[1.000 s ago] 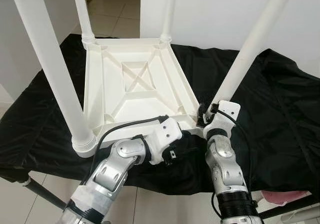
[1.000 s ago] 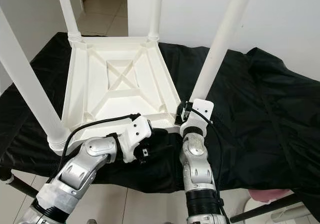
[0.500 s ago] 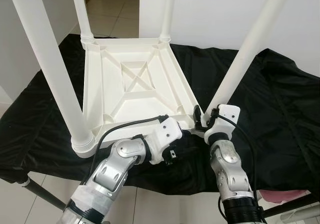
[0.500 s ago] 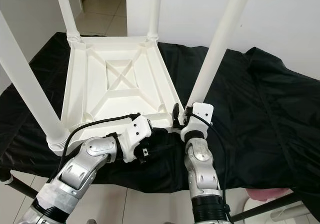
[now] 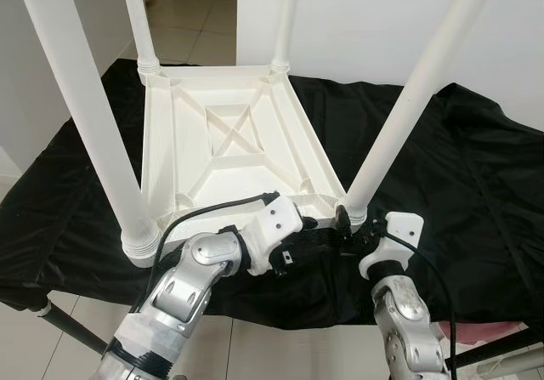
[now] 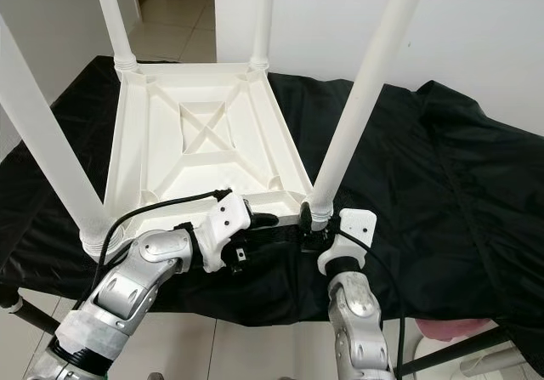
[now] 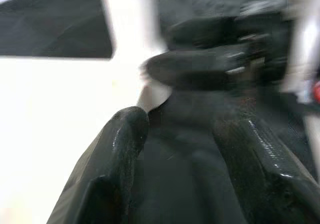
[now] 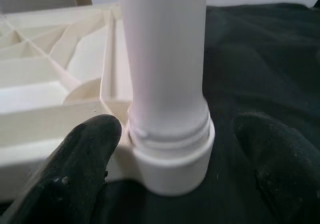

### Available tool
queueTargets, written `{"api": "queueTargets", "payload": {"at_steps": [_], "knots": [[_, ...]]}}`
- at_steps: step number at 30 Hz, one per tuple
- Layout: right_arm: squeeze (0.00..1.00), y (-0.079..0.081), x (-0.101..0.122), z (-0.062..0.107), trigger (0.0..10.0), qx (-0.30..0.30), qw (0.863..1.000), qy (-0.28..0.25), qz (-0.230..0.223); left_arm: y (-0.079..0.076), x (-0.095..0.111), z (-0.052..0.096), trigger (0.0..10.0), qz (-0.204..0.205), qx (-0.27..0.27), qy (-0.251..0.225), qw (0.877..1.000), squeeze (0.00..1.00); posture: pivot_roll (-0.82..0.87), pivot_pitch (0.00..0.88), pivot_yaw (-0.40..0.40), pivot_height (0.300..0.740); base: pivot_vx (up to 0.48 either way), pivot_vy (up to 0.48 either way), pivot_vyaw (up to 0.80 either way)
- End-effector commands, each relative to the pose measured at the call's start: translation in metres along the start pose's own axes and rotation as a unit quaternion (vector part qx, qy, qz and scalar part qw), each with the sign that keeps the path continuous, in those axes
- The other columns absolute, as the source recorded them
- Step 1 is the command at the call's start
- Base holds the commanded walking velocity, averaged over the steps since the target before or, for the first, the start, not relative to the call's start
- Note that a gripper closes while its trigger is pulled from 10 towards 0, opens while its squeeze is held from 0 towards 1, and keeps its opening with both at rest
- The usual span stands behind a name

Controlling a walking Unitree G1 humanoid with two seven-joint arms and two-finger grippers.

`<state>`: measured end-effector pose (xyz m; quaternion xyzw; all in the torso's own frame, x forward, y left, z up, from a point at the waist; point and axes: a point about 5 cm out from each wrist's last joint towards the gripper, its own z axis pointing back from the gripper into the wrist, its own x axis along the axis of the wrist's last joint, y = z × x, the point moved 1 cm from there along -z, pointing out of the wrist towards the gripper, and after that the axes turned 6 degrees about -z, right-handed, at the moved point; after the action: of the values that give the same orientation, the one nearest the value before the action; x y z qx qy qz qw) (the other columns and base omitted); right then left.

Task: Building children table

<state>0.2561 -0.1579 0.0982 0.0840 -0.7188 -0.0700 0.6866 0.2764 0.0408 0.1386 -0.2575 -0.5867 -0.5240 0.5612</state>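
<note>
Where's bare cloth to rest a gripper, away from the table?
The black cloth is bare on the robot's right, between the near right leg and the wall. Crowded: the near edge, where the left gripper and right gripper meet by the upturned table.

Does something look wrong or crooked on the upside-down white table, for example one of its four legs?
Nothing stands out. The white table lies upside down on the black cloth with all four legs in their sockets. The near right leg sits fully in its collar, between the right gripper fingers.
</note>
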Motion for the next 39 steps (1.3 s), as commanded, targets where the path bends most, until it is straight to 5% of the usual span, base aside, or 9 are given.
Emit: {"api": "queueTargets", "payload": {"at_steps": [1, 8, 25, 26, 27, 28, 29, 39], "knots": [[0.00, -0.001, 0.001, 0.002, 10.0, 0.000, 1.000, -0.001, -0.003, 0.012, -0.006, 0.001, 10.0, -0.008, 0.075, 0.023, 0.997, 0.00, -0.02, 0.000, -0.066, 0.740, 0.000, 0.000, 0.00], [0.00, 0.002, 0.002, 0.002, 10.0, 0.008, 1.000, -0.002, -0.009, 0.031, -0.025, 0.003, 10.0, -0.004, 0.142, 0.083, 0.986, 0.00, -0.03, 0.000, -0.057, 0.740, 0.000, 0.000, 0.00], [0.00, 0.002, 0.005, -0.004, 10.0, 0.011, 1.000, -0.006, -0.007, 0.036, -0.045, 0.004, 10.0, 0.002, 0.161, 0.145, 0.976, 0.00, -0.03, 0.000, -0.062, 0.740, 0.000, 0.000, 0.00], [0.00, 0.002, 0.005, -0.005, 10.0, 0.011, 1.000, -0.007, -0.006, 0.036, -0.046, 0.004, 7.5, -0.002, 0.159, 0.147, 0.976, 0.00, -0.03, 0.000, -0.062, 0.740, 0.000, 0.000, 0.00], [0.00, 0.002, 0.005, -0.005, 10.0, 0.011, 1.000, -0.007, -0.006, 0.036, -0.046, 0.004, 7.5, -0.002, 0.159, 0.147, 0.976, 0.00, -0.03, 0.000, -0.062, 0.740, 0.000, 0.000, 0.00], [0.00, 0.002, 0.006, -0.005, 10.0, 0.010, 1.000, -0.008, -0.007, 0.036, -0.047, 0.004, 2.8, -0.002, 0.159, 0.150, 0.976, 0.00, -0.03, 0.000, -0.061, 0.740, 0.000, 0.000, 0.00], [0.00, 0.001, 0.006, -0.006, 10.0, 0.010, 1.000, -0.009, -0.006, 0.036, -0.047, 0.004, 0.0, 0.001, 0.160, 0.151, 0.975, 0.00, -0.03, 0.000, -0.061, 0.740, 0.000, 0.000, 0.00], [0.00, 0.001, 0.006, -0.008, 10.0, 0.009, 1.000, -0.010, -0.006, 0.038, -0.051, 0.007, 0.0, 0.000, 0.163, 0.166, 0.973, 0.00, -0.03, 0.000, -0.059, 0.740, 0.000, 0.000, 0.00]]}}
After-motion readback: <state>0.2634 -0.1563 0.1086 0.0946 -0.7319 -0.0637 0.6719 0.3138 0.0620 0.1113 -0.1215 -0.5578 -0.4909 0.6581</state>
